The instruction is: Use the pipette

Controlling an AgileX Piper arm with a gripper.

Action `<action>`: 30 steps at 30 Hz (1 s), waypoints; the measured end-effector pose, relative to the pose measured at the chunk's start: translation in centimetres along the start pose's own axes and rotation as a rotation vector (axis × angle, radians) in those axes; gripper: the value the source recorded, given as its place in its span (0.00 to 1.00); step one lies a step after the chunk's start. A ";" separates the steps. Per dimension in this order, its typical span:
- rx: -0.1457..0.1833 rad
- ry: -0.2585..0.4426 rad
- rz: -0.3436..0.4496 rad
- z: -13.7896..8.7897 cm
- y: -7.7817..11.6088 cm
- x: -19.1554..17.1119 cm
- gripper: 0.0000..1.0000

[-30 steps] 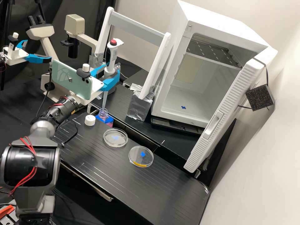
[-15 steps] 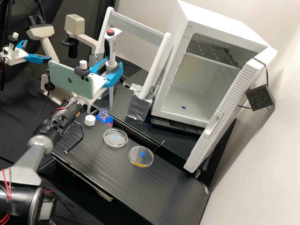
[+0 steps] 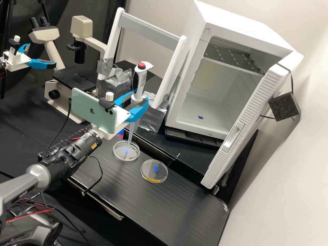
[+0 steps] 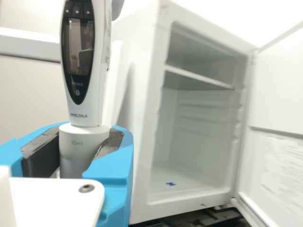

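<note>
Between the blue fingers (image 3: 139, 111) of the gripper (image 3: 139, 98), the pipette (image 3: 140, 82) is held by its collar, close to upright. On a clock face laid over the high view and centred on the gripper, the pipette's red button (image 3: 141, 65) stands at 12, its handle just below that, while the clear tip (image 3: 131, 131) hangs between 6 and 7. The tip's lower end shows within the outline of the nearer dish (image 3: 116, 156); whether it touches the dish, I cannot tell. In the wrist view, dark pads (image 4: 40, 158) sit on either side of the collar (image 4: 81, 144), drawn in on it, and the handle's dark display (image 4: 78, 45) rises above the fingers.

The other dish (image 3: 142, 176), with a blue mark and a yellow strip, lies on the bench (image 3: 177, 201) between 5 and 6, well apart from the tip. Between 8 and 9, on the gripper's mount, sits a green phone (image 3: 93, 111). Foil (image 3: 152, 118) wraps the frame's foot at 5. Between 10 and 11 stands the microscope (image 3: 82, 27). Between 2 and 3 is the white incubator (image 3: 239, 20), its door (image 3: 244, 118) open.
</note>
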 end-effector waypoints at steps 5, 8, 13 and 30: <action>0.004 0.029 0.033 -0.5 0.8 -0.5 0.00; 0.009 0.042 0.033 -0.7 0.9 -0.7 0.00; 0.002 0.062 0.018 -1.0 0.7 -0.7 0.00; -0.007 0.136 -0.013 -3.3 1.0 1.4 0.00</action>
